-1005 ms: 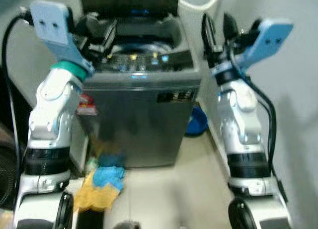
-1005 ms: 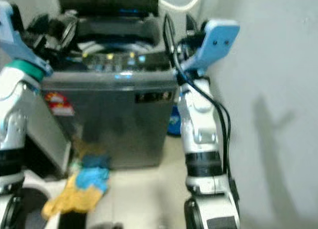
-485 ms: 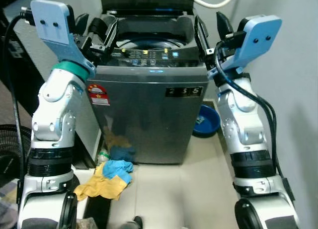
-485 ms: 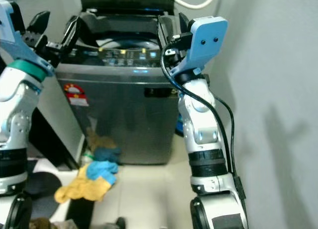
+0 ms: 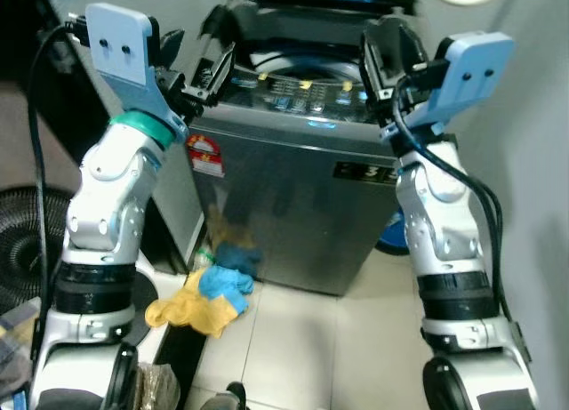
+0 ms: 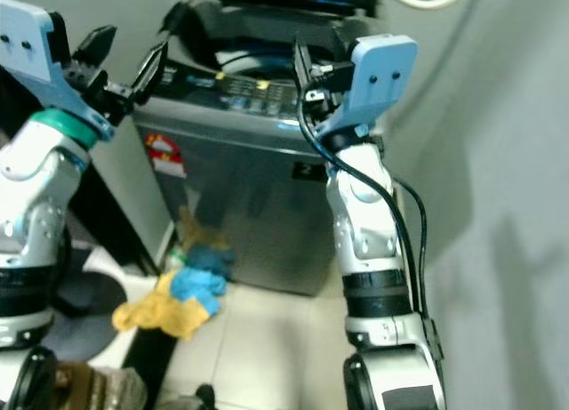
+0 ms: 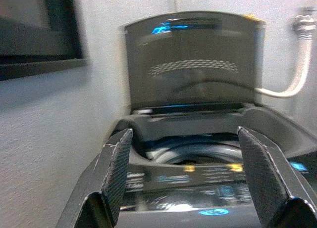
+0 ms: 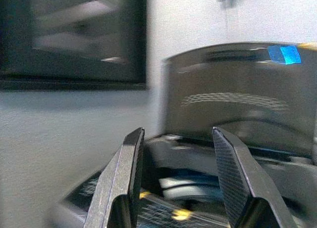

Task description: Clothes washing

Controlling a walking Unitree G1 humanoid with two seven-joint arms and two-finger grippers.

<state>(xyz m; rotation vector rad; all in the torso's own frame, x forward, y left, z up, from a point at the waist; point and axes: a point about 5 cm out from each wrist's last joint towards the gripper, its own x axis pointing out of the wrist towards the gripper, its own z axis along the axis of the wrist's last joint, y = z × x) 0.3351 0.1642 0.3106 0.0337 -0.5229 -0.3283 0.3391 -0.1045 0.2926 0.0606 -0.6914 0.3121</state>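
Note:
A grey top-loading washing machine [image 5: 284, 188] stands ahead with its lid [image 7: 193, 60] raised and the drum opening [image 5: 298, 68] showing behind a lit control panel [image 7: 198, 181]. My left gripper [image 5: 197, 61] is raised at the machine's front left corner, open and empty [image 7: 184, 133]. At the front right corner my right gripper [image 5: 384, 50] is also held up, open with nothing between its fingers [image 8: 177, 133]. A pile of yellow and blue clothes [image 5: 206, 296] lies on the floor at the machine's lower left.
A blue basin [image 5: 391, 234] sits on the floor right of the machine, partly behind my right arm. A black fan [image 5: 20, 250] stands at far left. A white wall [image 6: 498, 161] closes the right side. A white hose [image 7: 297, 65] runs behind the lid.
The camera has swung left and is still swinging, so the machine now sits further right and tilted in view. Both arms are still raised and moving, with open grippers.

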